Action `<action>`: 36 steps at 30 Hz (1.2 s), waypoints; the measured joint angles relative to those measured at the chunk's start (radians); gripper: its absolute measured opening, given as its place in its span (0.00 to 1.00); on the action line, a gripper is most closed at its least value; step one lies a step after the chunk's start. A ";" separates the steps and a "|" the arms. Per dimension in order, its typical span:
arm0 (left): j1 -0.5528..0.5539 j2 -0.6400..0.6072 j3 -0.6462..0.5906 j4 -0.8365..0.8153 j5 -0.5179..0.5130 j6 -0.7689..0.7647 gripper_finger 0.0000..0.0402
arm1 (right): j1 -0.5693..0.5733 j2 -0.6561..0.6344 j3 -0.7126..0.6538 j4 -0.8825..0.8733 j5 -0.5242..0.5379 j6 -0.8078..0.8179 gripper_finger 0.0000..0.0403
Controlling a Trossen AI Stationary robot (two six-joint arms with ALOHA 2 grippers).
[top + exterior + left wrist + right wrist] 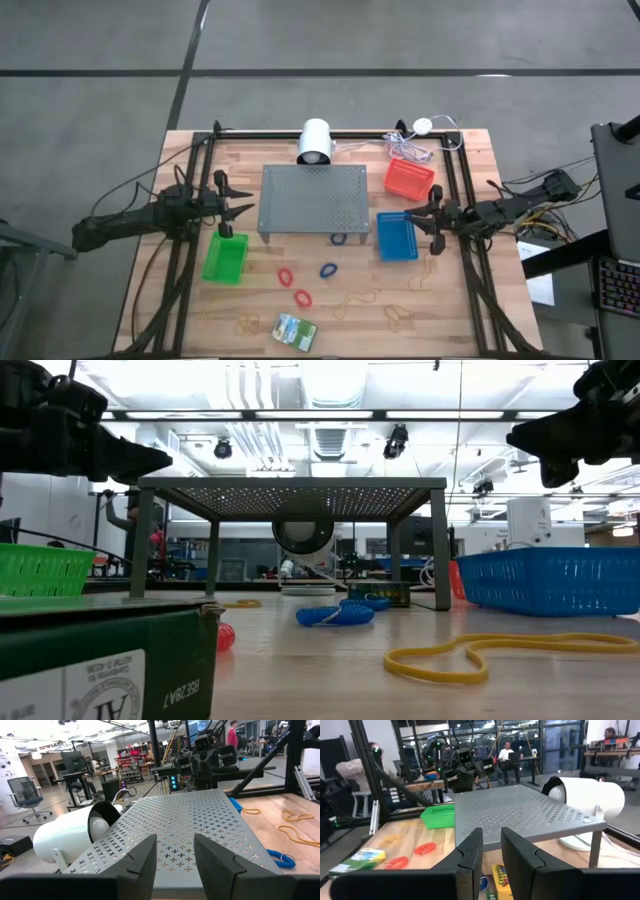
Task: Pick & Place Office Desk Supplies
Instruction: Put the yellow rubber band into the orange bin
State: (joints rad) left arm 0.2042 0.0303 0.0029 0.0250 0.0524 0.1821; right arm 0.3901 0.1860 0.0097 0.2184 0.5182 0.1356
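Look from above and you see one crayon box [295, 330] at the near edge of the table. Your right wrist view shows something the top view hides: a second crayon box [501, 881], lying under the grey stand [313, 200]. The low view shows it too, small and dark, under the stand.

Now count with me. From above there are two red bands [286, 275], close together in front of the stand. There are two blue bands [328, 270], one out on the wood and one just at the stand's front edge. I count four thin tan rubber bands [358, 299] spread over the near part of the table.

Your left gripper [232, 210] hangs in the air beside the left end of the stand, above the green basket [225, 257]. It points at the stand. Its fingers stand apart and hold nothing.

Your right gripper [432, 220] hangs at the right end of the stand, by the blue basket [396, 236]. It points back at the stand too. Its fingers are close together with a small gap, and nothing is in it.
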 joint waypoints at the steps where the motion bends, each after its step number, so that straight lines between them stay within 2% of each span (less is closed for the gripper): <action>1: 0.000 0.000 0.000 0.000 0.000 0.000 0.33 | 0.000 0.000 0.000 0.000 0.000 -0.002 0.17; 19: 0.000 0.000 0.000 0.000 0.000 0.000 0.33 | 0.000 0.000 0.000 0.008 -0.003 -0.061 0.17; 22: 0.000 0.000 0.000 0.000 0.000 0.000 0.33 | 0.000 0.000 0.000 0.072 -0.008 -0.171 0.17; 25: 0.000 0.000 0.000 0.000 0.000 0.000 0.33 | 0.000 0.002 0.033 0.094 -0.076 -0.319 0.17; 27: 0.000 0.000 0.000 0.000 0.000 0.000 0.33 | 0.000 0.012 0.091 0.038 -0.086 -0.345 0.17; 29: 0.000 0.000 0.000 0.000 0.000 0.000 0.33 | 0.000 0.036 0.167 -0.087 -0.054 -0.339 0.17; 32: 0.000 0.000 0.000 0.000 0.000 0.000 0.33 | 0.000 0.106 0.288 -0.310 0.003 -0.287 0.17; 36: 0.000 0.000 0.000 0.000 0.000 0.000 0.33 | 0.000 0.227 0.449 -0.552 0.012 -0.192 0.17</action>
State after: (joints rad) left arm 0.2039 0.0301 0.0032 0.0250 0.0522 0.1821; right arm 0.3901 0.4129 0.4584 -0.3334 0.5300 -0.0569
